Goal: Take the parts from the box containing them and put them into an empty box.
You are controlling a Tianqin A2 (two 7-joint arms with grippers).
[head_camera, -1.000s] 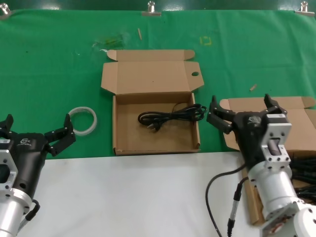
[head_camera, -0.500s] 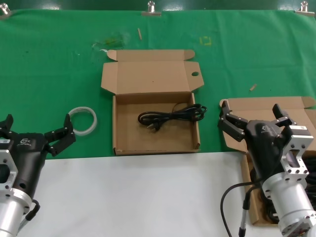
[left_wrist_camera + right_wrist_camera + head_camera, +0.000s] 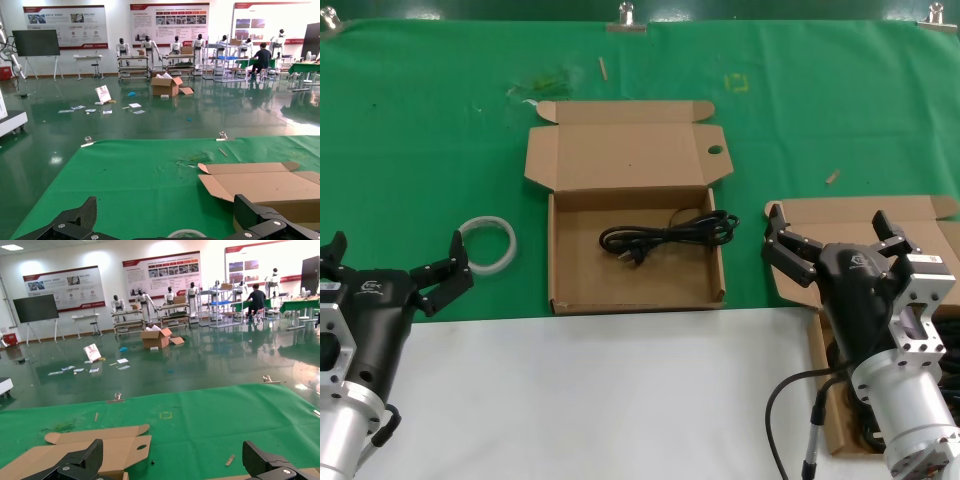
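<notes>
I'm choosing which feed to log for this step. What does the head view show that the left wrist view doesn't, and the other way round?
Only the head view shows the power cord lying inside the box with the holed lid, the right gripper open over the second box at the right, and the left gripper open beside the white tape ring.

Of the two, only the left wrist view shows the hall beyond the table: posters, racks, loose cartons.

Both share the green cloth and the raised lid of the holed box.

The right claw (image 3: 834,232) has drawn back from the holed box (image 3: 636,255). It is now hovering, wide open, over the right-hand box (image 3: 805,214).
</notes>
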